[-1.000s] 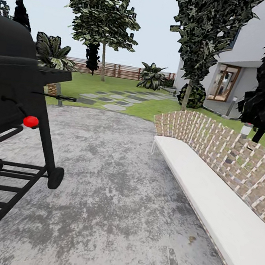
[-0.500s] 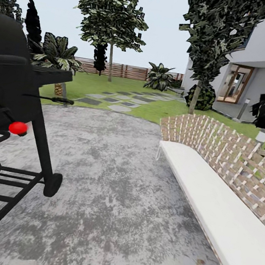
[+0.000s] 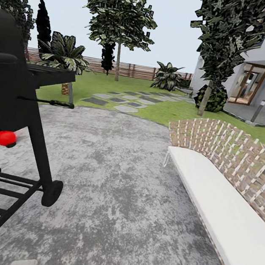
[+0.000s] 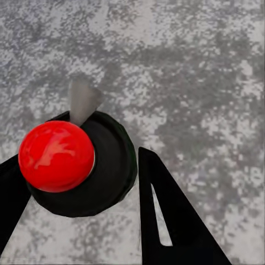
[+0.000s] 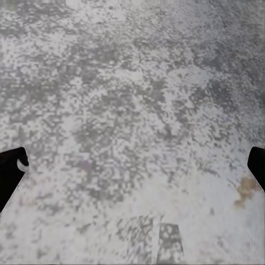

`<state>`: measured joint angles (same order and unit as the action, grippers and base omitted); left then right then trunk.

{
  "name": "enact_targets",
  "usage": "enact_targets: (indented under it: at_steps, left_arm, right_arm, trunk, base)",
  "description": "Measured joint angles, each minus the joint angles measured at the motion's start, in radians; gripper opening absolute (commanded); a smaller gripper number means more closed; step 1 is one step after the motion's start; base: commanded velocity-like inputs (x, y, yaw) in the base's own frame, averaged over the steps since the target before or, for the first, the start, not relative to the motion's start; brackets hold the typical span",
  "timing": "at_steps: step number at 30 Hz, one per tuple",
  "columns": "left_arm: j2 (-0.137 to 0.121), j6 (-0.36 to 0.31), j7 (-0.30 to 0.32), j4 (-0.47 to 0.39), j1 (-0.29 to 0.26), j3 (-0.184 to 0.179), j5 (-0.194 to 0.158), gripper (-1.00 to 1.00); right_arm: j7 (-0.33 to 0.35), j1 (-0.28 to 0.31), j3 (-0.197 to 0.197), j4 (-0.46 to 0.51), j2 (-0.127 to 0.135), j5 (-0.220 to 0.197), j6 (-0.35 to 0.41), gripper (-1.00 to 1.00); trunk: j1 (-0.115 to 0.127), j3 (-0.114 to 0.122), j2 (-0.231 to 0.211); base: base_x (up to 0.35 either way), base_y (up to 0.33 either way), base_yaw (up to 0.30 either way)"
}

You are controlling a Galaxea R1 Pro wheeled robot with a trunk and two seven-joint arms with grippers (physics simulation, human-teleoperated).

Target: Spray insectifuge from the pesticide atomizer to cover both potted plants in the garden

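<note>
The atomizer has a glossy red ball knob on a round, matte black body with a small grey wedge jutting from one side, and it sits clamped between the two flat black fingers of the left pincer. The right pincer is released, its dark tips spread wide apart. Beneath both pincers lies the patio, rough mottled grey stone, with the green lawn well ahead of them.
</note>
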<state>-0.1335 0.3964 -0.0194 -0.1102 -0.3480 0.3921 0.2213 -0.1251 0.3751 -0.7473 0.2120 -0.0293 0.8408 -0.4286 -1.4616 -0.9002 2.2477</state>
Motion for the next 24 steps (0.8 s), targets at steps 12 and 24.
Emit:
enact_targets:
  at_steps: [12,24]
  left_arm:
    - [0.000,0.000,0.000,0.000,0.000,0.000,0.001,-1.00]
    - [0.000,0.000,0.000,0.000,0.000,0.000,0.000,-1.00]
  right_arm:
    - [-0.001,0.000,0.000,0.001,0.001,0.001,0.000,1.00]
    - [-0.004,0.000,0.000,0.000,0.000,0.000,0.000,1.00]
  trunk:
    - [0.000,0.000,0.000]
    - [0.000,0.000,0.000]
  base:
    - [0.337,-0.032,0.000]
    - [0.327,-0.125,0.082]
